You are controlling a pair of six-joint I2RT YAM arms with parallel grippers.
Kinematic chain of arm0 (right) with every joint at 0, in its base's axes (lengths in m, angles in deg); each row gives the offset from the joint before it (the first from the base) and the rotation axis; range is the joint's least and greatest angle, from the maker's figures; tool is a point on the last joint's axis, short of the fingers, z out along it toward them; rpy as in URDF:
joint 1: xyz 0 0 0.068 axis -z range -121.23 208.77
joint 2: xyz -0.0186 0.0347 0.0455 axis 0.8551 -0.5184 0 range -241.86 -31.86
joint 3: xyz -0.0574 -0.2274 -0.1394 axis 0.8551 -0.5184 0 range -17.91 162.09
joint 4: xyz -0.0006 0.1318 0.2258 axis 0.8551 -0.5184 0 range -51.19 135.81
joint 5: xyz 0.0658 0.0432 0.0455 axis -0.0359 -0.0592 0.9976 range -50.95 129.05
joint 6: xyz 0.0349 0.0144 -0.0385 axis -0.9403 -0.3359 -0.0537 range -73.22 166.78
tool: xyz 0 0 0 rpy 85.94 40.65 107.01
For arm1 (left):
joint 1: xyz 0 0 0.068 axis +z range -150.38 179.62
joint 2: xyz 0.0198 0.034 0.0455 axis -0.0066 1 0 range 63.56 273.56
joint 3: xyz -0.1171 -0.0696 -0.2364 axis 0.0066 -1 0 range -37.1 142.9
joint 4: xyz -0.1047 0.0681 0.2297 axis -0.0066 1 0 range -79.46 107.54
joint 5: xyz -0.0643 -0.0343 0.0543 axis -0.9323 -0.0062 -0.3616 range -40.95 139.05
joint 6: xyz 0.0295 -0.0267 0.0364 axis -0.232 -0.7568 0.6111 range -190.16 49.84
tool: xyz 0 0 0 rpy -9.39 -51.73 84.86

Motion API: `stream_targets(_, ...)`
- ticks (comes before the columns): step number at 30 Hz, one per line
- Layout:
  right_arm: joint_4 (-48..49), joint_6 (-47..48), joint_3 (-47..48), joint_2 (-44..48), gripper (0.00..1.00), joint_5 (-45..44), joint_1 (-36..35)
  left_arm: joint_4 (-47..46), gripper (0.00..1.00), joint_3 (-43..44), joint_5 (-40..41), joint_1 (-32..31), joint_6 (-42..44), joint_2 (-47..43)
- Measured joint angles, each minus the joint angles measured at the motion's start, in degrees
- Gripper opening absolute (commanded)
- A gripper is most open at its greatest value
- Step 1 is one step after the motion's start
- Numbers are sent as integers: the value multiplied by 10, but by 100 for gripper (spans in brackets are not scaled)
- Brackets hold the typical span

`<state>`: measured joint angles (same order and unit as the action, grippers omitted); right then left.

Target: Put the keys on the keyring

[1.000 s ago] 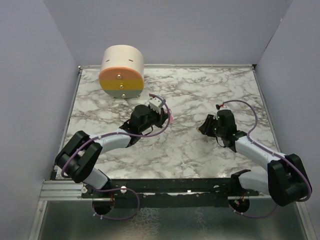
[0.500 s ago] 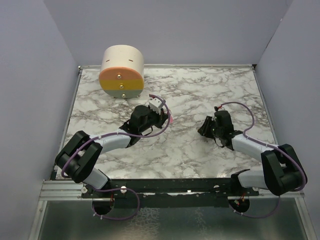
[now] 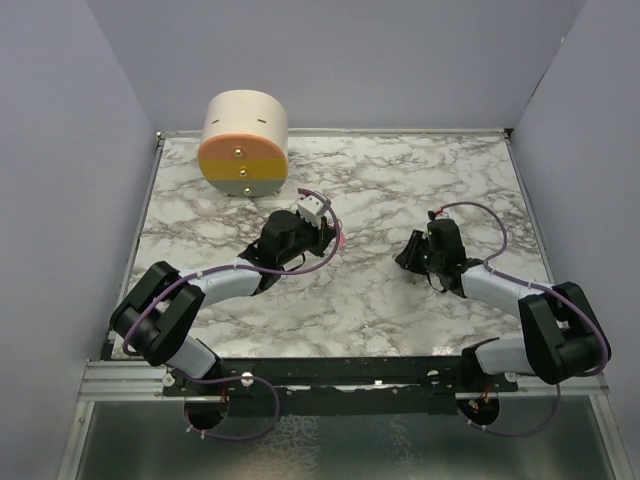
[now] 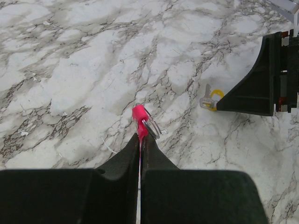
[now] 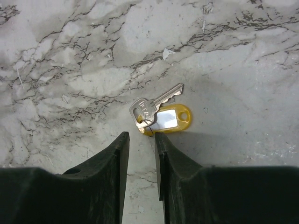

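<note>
Nearest the arms' bases, the right arm's elbow has swung in toward the left since a second ago, and its forearm now lies flatter across the marble table (image 3: 400, 310). Its head has barely shifted from the same patch of the table. The left arm looks unchanged. The right gripper (image 5: 139, 137) sits low over the surface with its jaws parted by a narrow gap and nothing between them. The keys (image 5: 161, 114) (a silver key tied to a yellow tag) lie flat on the marble just beyond its fingertips, seemingly untouched. To the left, well apart from them, the left gripper (image 4: 141, 140) is clamped tight on the pink keyring (image 4: 139, 122). The strap's end and its small metal ring (image 4: 152, 128) poke out past the fingertips, above the table. From that wrist's view the keys (image 4: 210, 99) show further off, right beside the black finger of the other arm. At the far left corner the cream-and-orange cylinder (image 3: 244, 145) stands where it was.
</note>
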<state>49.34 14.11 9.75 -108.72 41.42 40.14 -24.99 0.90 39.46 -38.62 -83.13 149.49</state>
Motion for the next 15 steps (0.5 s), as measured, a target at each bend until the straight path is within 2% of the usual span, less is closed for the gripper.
stream_targets(10, 13, 3, 15, -28, 27, -1, 7, 0, 0, 0, 0, 3, 0, 0)
stream_targets(15, 16, 5, 19, -31, 22, -1, 7, 0, 0, 0, 0, 4, 0, 0)
